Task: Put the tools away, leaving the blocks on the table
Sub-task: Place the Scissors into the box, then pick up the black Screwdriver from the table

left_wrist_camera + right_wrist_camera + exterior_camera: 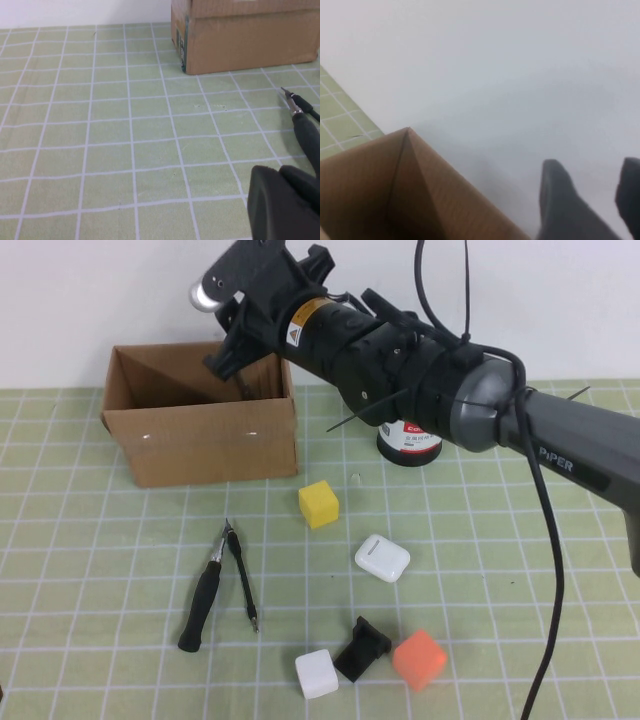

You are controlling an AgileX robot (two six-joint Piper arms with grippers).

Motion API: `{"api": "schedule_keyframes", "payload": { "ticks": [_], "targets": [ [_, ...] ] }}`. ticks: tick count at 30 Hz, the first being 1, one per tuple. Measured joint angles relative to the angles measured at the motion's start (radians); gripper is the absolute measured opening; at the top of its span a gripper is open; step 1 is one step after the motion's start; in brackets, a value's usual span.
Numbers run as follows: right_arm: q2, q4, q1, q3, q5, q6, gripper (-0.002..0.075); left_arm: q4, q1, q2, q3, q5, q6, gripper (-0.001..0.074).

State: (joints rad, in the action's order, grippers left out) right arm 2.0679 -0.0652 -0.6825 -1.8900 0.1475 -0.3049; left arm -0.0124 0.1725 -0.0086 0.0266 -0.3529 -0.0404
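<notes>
The black-handled screwdriver (203,605) and the thin black rod (243,585) lie side by side on the green mat (100,570), in front of the cardboard box (200,445). The red-handled scissors are not in view. The yellow block (319,504), white block (317,674) and orange block (419,659) sit on the mat. My right gripper (228,352) hangs over the box's opening, open and empty (592,170). My left gripper (280,200) is low over the mat, shut, near the screwdriver (305,130).
A white glossy case (382,558) lies mid-table. A small black angular piece (362,648) sits between the white and orange blocks. A black container with a red and white label (408,440) stands behind, under my right arm. The box (395,190) is open-topped.
</notes>
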Motion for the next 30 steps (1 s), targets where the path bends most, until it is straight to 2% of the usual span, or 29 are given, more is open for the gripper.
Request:
{"api": "schedule_keyframes", "payload": {
  "ticks": [12,14,18,25,30],
  "targets": [
    [-0.050,0.110,0.002,0.000,-0.098,0.002,0.0252,0.000,0.000,0.000,0.000,0.000,0.000,-0.0003],
    [-0.070,0.110,0.002,0.000,-0.129,0.002,0.0199,0.000,0.000,0.000,0.000,0.000,0.000,-0.0003],
    [-0.127,0.101,0.006,0.000,-0.213,0.001,-0.0004,0.000,0.000,0.000,0.000,0.000,0.000,-0.0003],
    [-0.213,0.088,0.086,0.000,-0.349,0.001,-0.0007,0.000,0.000,0.000,0.000,0.000,0.000,-0.0004],
    [-0.284,0.088,0.166,0.000,-0.525,0.013,-0.0007,0.000,0.000,0.000,0.000,0.000,0.000,-0.0003]
  ]
}}
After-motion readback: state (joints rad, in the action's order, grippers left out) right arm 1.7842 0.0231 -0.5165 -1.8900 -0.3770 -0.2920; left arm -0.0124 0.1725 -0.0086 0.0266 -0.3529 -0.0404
